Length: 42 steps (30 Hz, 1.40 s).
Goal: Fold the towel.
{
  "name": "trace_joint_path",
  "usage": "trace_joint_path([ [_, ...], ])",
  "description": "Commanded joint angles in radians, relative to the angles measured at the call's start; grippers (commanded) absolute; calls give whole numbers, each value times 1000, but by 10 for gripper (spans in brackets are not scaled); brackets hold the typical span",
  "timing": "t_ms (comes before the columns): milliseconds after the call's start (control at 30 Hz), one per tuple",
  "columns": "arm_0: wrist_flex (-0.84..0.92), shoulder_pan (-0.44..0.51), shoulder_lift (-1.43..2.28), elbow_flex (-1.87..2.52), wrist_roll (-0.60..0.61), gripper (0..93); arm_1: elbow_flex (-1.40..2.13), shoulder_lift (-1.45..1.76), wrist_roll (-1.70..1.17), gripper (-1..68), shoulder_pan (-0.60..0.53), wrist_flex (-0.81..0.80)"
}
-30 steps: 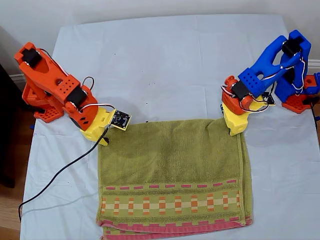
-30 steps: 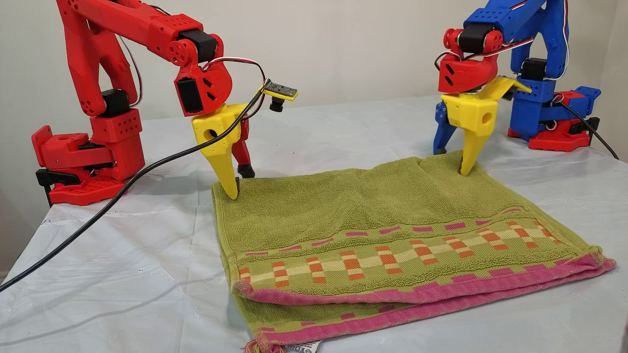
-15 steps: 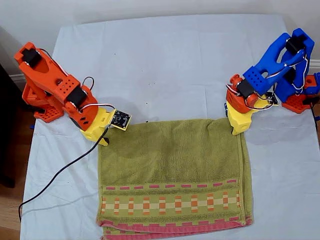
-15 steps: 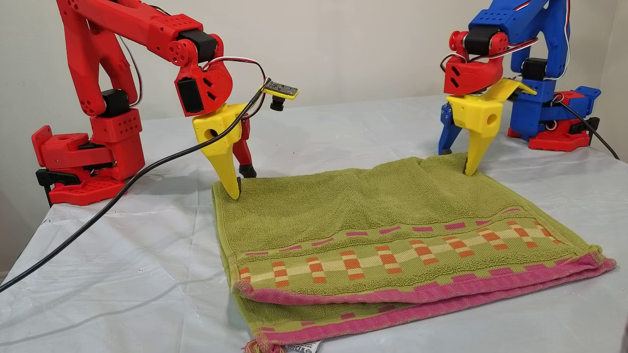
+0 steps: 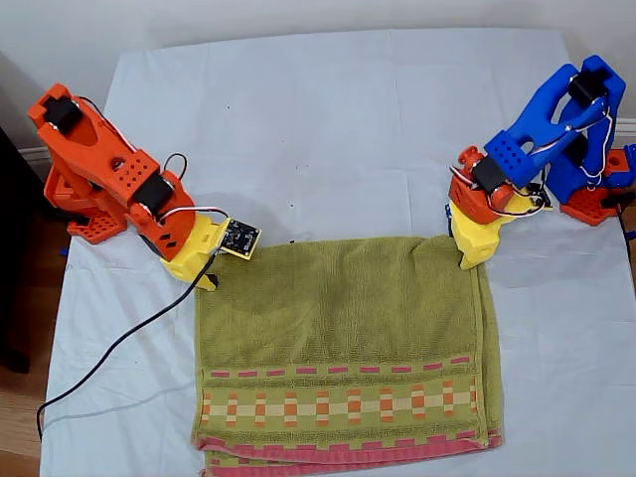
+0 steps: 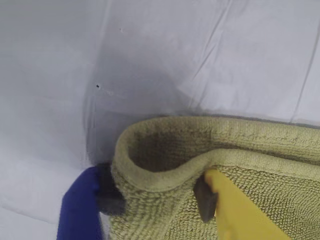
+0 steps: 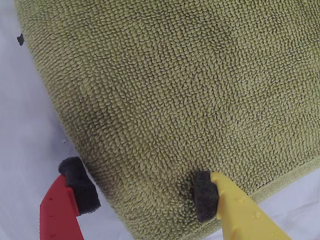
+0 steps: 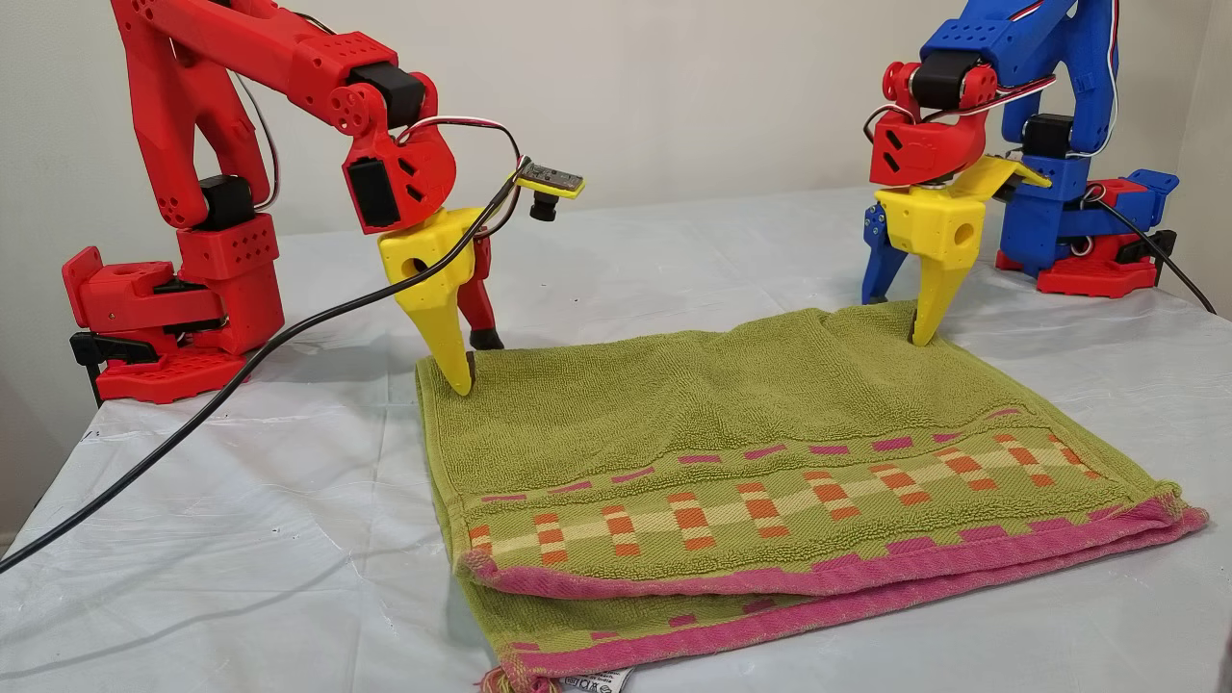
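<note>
While both end effectors straddle the far corners, the folded towel (image 5: 343,328) lies flat on the sheet-covered surface (image 5: 328,119), long axis running arm to arm.
First end effector (image 6: 156,199), on the blue arm at the exterior view's right: jaws spread, yellow finger on the terry, blue finger on the white sheet (image 8: 241,500) behind a curled lip of the edge; not yet pinching. Second end effector (image 7: 142,194), on the red arm: spread likewise, red pad off the cloth, yellow pad on it. Towel body extends from both toward the pink bands. Each arm is nearest its own corner. Lower layer mostly hidden; exterior view crops the near edge; white tag (image 8: 592,683) cut off.
</note>
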Motion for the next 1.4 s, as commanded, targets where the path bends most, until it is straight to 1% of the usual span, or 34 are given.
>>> trace_joint_path([
  [0,-14,-15,86,-12,-9,452,29,46,8,102,5,-21],
  [33,-14,-15,86,-12,-9,452,43,52,2,44,6,-38],
  [67,-15,-15,87,-12,-9,451,58,58,0,2,8,-52],
  [300,-23,-17,91,2,-12,449,84,74,-2,2,5,-69],
  [633,-64,-21,127,72,-48,449,75,67,2,2,5,-58],
  [833,-43,-18,115,100,-144,432,52,55,-2,2,6,-46],
  [933,-46,-12,126,117,-186,369,49,55,-3,2,6,-44],
  [1000,-63,-11,127,123,-187,299,48,55,-3,2,6,-43],
  [1067,-109,-11,140,155,-190,165,41,55,-2,2,6,-40],
  [1133,-81,-9,143,160,-229,-1,34,55,2,2,6,-29],
  [1200,3,2,97,100,-255,-1,25,58,2,2,6,-17],
  [1233,46,2,61,55,-242,0,23,58,2,2,6,-15],
  [1367,130,-2,-2,-29,-253,0,11,58,0,2,3,-3],
])
